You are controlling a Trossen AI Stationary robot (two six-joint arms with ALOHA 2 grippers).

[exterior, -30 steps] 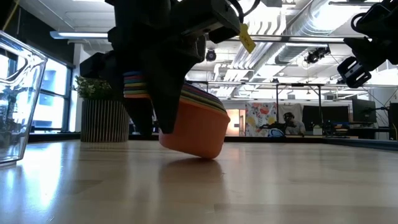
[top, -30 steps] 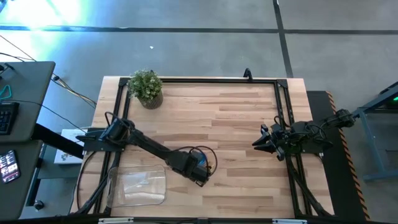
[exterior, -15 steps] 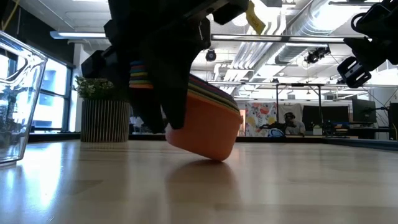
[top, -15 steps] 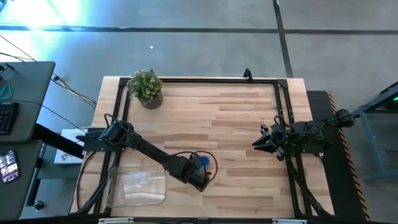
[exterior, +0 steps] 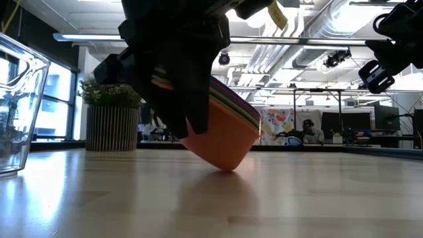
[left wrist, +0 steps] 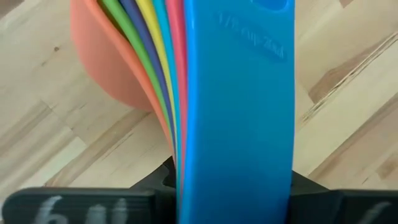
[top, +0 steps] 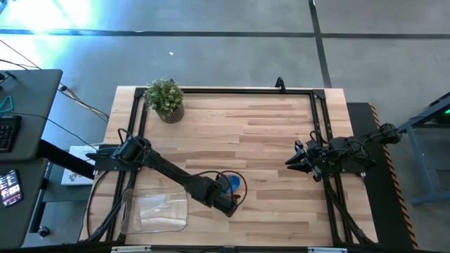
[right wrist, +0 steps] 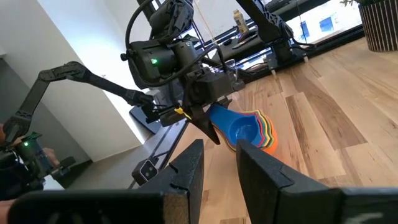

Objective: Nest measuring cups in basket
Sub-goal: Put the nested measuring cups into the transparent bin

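Low view: the nested cups [exterior: 221, 135], tilted with the orange base touching the table just right of the basket [top: 156, 211], are clamped by their stacked handles in the left gripper [top: 228, 202]; light, stiff and slippery plastic is judged. The right gripper [top: 290, 162] is parked at the right, fingers apart.

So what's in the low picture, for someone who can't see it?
The left gripper holds a nested stack of measuring cups by the handles, tilted, with the orange outer cup's bottom edge touching the wooden table. A clear basket stands at the far left edge, a potted plant behind.
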